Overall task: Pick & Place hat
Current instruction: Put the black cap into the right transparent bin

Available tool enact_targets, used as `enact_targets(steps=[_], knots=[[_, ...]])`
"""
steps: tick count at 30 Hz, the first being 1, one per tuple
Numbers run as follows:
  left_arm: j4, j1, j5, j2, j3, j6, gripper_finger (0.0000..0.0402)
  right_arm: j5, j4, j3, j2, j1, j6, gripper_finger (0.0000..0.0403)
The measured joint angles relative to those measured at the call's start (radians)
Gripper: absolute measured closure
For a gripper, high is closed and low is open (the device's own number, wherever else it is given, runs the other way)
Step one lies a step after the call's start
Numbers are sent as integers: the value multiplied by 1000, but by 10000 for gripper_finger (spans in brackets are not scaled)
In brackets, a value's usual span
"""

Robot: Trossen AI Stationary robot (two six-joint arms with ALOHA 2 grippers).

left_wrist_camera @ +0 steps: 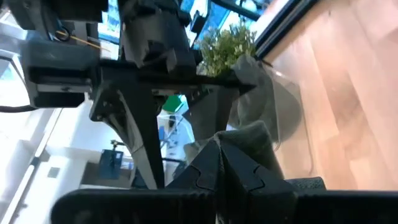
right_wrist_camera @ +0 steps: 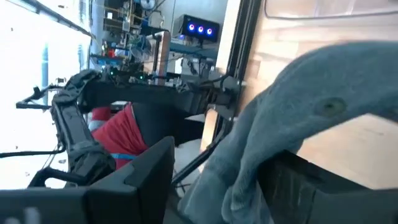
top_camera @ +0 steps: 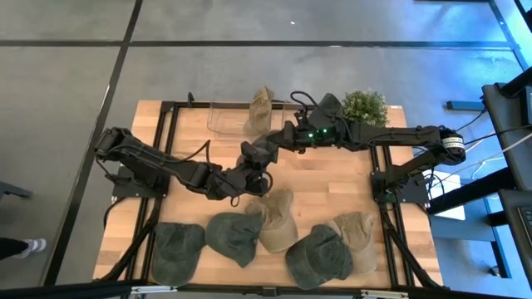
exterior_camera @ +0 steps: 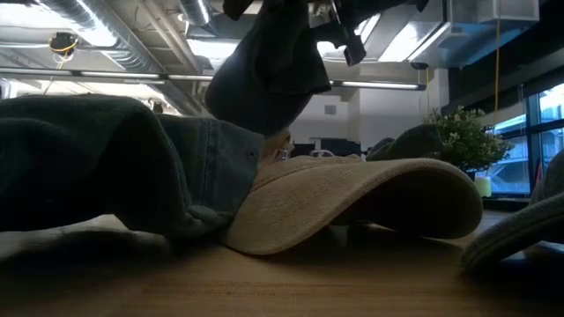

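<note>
Hat (right_wrist_camera: 298,130), the dark grey-green cap that the task concerns, hangs from the left gripper near the centre of the high view, above the bare wood of the table (top_camera: 332,178); treat it as light, soft and floppy throughout. At the left of the high view the left arm reaches in from the table's left edge, and the left gripper (top_camera: 235,184) sits just below and left of centre with its fingers fully closed on the hat's cloth. Moving right, the right gripper's jaws stand fairly wide apart with the hat's cloth draped between and over them; the right wrist view shows the fabric folding limply across the finger (right_wrist_camera: 305,186), so expect the crown to sag and swing under any quick motion. Judge the brim as the only stiffer part: take hold there or on a thick fold of the crown, not on a single layer, which could slip out. In the upper middle of the high view a tan hat (top_camera: 261,108) stands at a clear container (top_camera: 229,118), with a plant (top_camera: 364,106) to its right. Along the lower edge lie five more hats, from a green hat (top_camera: 177,249) at lower left to a beige hat (top_camera: 357,237) at lower right.
</note>
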Motion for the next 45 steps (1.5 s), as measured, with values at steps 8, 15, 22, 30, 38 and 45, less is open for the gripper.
enact_targets(steps=[8,15,22,30,38,45], knots=[[30,-4,-48,2,0,6,399,-24,0,0,0,5,-25,286],[50,-4,-50,2,0,-11,394,-49,1,0,0,5,-82,378],[49,-12,-70,2,0,-13,386,-87,3,0,0,3,-132,389],[39,-30,-124,-7,0,-82,361,-109,25,0,-8,-8,-184,394],[-50,-73,-60,-138,0,-271,305,-191,33,0,-52,-87,-250,394],[-305,-60,109,-330,-40,-658,301,-435,27,1,-120,-261,-356,394]])
